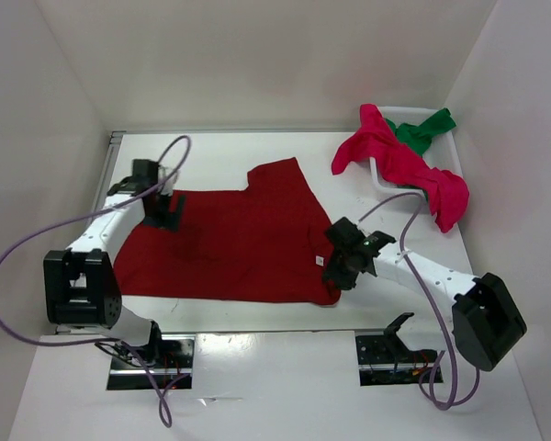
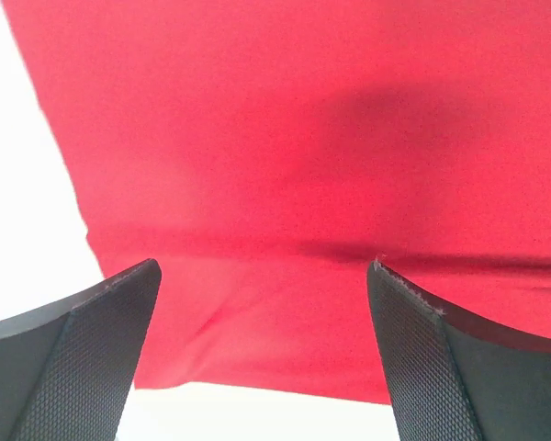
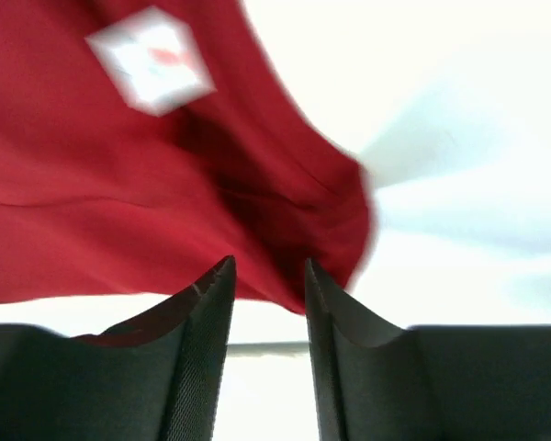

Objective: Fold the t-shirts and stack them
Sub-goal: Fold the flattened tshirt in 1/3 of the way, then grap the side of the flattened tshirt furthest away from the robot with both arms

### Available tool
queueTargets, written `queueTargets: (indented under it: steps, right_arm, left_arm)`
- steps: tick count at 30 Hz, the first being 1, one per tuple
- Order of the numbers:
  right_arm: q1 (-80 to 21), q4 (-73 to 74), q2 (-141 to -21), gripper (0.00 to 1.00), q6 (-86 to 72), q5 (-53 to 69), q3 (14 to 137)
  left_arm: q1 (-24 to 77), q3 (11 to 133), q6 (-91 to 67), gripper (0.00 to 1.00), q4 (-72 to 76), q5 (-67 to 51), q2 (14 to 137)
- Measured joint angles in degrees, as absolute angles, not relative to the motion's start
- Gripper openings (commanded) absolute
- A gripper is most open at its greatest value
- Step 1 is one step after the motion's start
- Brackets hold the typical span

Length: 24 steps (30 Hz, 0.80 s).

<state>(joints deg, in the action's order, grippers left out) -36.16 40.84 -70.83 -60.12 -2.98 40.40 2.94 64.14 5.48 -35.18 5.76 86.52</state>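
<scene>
- Dark red cotton t-shirt (image 1: 230,243) lies flat mid-frame on the white bench (image 1: 211,152). Long axis runs left-right; white neck label at its right end, one sleeve pointing to the upper centre.
- Left gripper (image 1: 165,211) over the shirt's upper-left corner; jaws spread wide, released.
- Right gripper (image 1: 342,264) at the shirt's lower-right corner; jaws narrowly parted, gripping nothing.
- Crimson t-shirt (image 1: 395,156) draped over the white plastic basket (image 1: 378,176), upper right; green t-shirt (image 1: 424,129) bunched behind it.
</scene>
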Motion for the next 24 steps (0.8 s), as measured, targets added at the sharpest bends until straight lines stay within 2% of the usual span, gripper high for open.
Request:
queueTargets:
  steps: [2, 4, 5, 6, 7, 10, 11, 12, 17, 18, 19, 24]
  right_arm:
    - [-36.27, 42.37, -70.43, 0.29, -62.13, -1.21, 38.48]
    - [-36.40, 42.70, -70.28, 0.26, -62.85, -0.12, 37.65]
    - [-36.64, 42.61, -70.30, 0.26, -63.40, 0.47, 37.10]
    - [-36.93, 42.46, -70.37, 0.20, -63.70, 0.97, 36.49]
    - [-37.34, 42.48, -70.65, 0.18, -63.83, 1.39, 35.73]
    - [-38.48, 42.44, -73.80, 0.16, -64.99, 2.42, 34.15]
    - [-38.74, 42.48, -74.76, 0.20, -65.32, 2.92, 34.22]
    - [-39.05, 42.48, -75.31, 0.30, -65.58, 3.36, 34.57]
    - [-40.53, 50.37, -75.13, 0.51, -65.52, 0.08, 40.47]
    - [-40.62, 53.69, -75.26, 0.53, -64.51, -1.61, 44.86]
    - [-40.56, 55.92, -75.70, 0.60, -62.78, -3.49, 51.03]
    - [-34.39, 53.95, -88.44, 0.63, -50.63, -6.87, 83.15]
  left_arm:
    - [-4.38, 60.49, 6.48, 0.99, -36.38, 8.93, 85.78]
    - [-9.85, 57.82, 8.21, 0.99, -37.41, 12.58, 85.89]
    - [-10.96, 57.06, 8.99, 0.99, -37.52, 13.76, 85.86]
    - [-12.21, 56.03, 10.17, 0.99, -37.34, 15.51, 85.84]
    - [-13.21, 54.85, 11.16, 0.99, -36.69, 16.91, 85.84]
    - [-16.25, 51.62, 13.89, 0.99, -35.46, 19.59, 86.08]
    - [-17.52, 50.96, 14.79, 0.99, -35.40, 20.08, 86.28]
    - [-18.57, 50.72, 15.05, 0.99, -35.29, 20.29, 86.63]
    - [-21.85, 51.79, 15.99, 0.99, -37.15, 20.25, 88.73]
    - [-21.93, 53.36, 16.12, 0.99, -38.83, 19.59, 88.60]
    - [-21.93, 56.62, 16.19, 0.99, -40.82, 18.11, 88.64]
    - [-21.93, 78.11, 14.68, 0.99, -39.66, 10.22, 93.12]
